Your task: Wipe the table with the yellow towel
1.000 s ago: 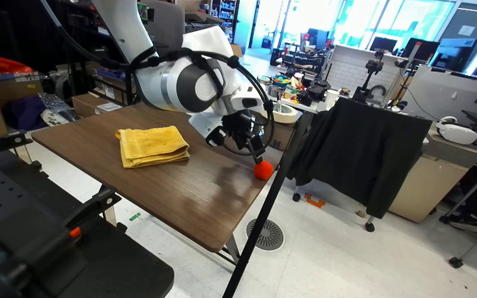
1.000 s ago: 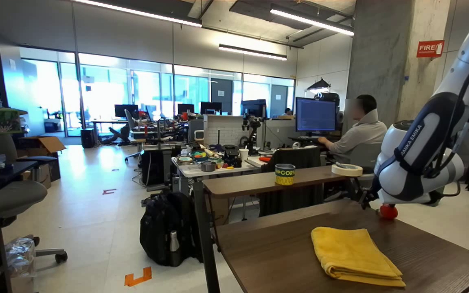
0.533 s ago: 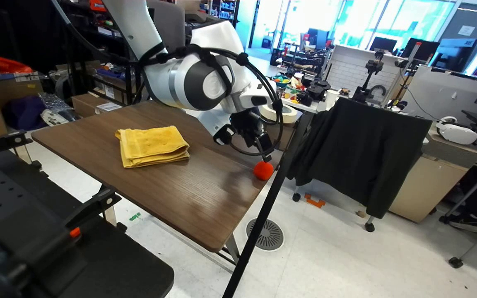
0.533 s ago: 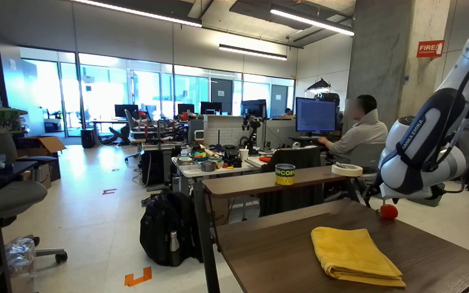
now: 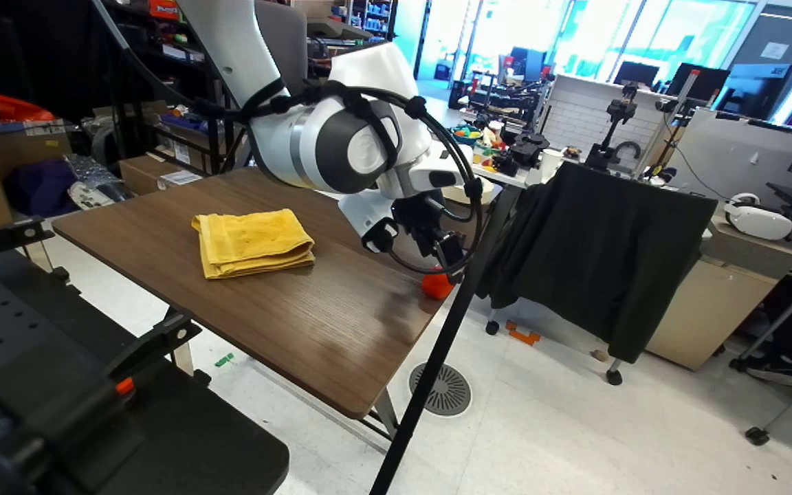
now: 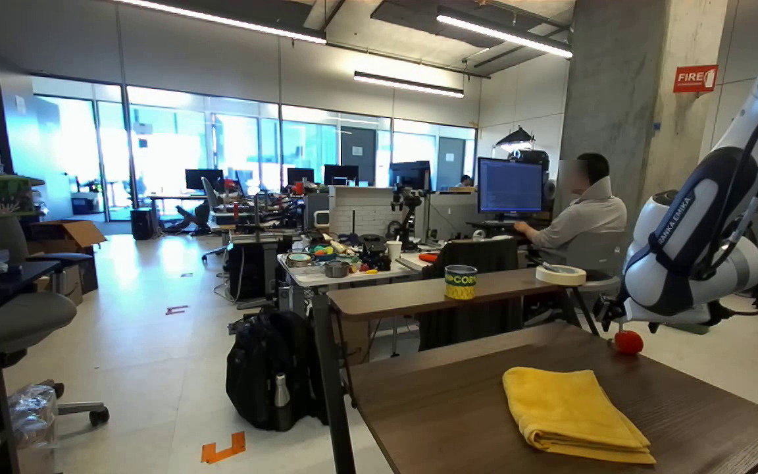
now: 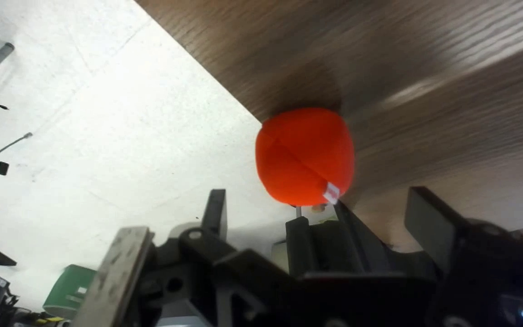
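Indoors, your brown worktop [image 5: 341, 330] stood on a pale floor [image 5: 561, 426], with a glass wall [image 6: 241, 141], a concrete pillar [image 6: 616, 99] and ceiling lights [image 6: 504, 35] in sight. The yellow towel [image 5: 251, 244] lay folded on the worktop in both exterior views, well apart from an orange-red ball [image 7: 302, 154] at the edge. Your jaws were spread wide, their black fingers [image 7: 214, 215] well apart with the ball just ahead of them in the wrist view; you could not tell whether they touched it.

In an exterior view you had a red fire sign [image 6: 695, 79], a black backpack [image 6: 270, 368] and a can [image 6: 460, 283] with yellow lettering on a raised shelf [image 6: 392, 299]; in an exterior view, a round drain [image 5: 449, 392] appeared. The wrist view brought out a white tag [image 7: 332, 192] on the ball.

The towel looked thick and soft, layered and roughly square. Fine grain ran through the worktop, catching streaks of light. The ball was rounded with squarish sides; your arm [image 5: 375, 65] was smooth and white, banded in black.
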{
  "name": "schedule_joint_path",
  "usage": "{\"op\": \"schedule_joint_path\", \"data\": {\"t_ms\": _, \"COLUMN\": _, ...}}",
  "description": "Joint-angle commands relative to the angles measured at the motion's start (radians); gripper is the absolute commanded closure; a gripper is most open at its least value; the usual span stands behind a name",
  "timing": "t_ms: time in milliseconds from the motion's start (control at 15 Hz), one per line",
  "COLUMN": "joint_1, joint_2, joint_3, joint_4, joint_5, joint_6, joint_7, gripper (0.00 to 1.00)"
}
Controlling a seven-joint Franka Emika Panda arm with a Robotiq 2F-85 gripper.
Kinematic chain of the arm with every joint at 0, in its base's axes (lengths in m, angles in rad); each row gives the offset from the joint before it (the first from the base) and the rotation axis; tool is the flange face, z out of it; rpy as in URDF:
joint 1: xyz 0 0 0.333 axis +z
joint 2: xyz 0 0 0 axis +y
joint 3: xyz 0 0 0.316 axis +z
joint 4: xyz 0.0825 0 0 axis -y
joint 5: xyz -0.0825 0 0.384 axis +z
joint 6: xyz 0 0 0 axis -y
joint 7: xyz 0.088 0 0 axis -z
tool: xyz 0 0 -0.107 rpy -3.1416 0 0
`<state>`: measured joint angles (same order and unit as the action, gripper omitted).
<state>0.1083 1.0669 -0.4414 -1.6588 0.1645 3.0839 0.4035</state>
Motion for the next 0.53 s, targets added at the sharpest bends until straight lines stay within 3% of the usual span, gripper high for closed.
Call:
{"op": "schedule_joint_path", "data": {"t_ms": 0, "joint_1": -0.002, "joint_2": 0.051, "joint_3": -0.015, "joint_4": 0.051, "joint_5": 0.023, "joint_6": -0.037, "joint_7": 0.022, "gripper": 0.00}}
{"op": "schedule_joint_path", "data": {"t_ms": 133, "joint_1": -0.001, "joint_2": 0.069, "joint_3": -0.016, "joint_4": 0.058, "joint_5": 0.025, "joint_6": -0.040, "joint_7": 0.033, "gripper": 0.04}}
{"op": "schedule_joint_path", "data": {"t_ms": 200, "joint_1": -0.005, "joint_2": 0.074, "joint_3": -0.011, "joint_4": 0.065, "joint_5": 0.026, "joint_6": -0.045, "joint_7": 0.038, "gripper": 0.26}}
{"op": "schedule_joint_path", "data": {"t_ms": 333, "joint_1": -0.006, "joint_2": 0.081, "joint_3": -0.007, "joint_4": 0.070, "joint_5": 0.026, "joint_6": -0.043, "joint_7": 0.046, "gripper": 0.32}}
{"op": "schedule_joint_path", "data": {"t_ms": 467, "joint_1": -0.006, "joint_2": 0.081, "joint_3": 0.000, "joint_4": 0.070, "joint_5": 0.024, "joint_6": -0.038, "joint_7": 0.044, "gripper": 0.48}}
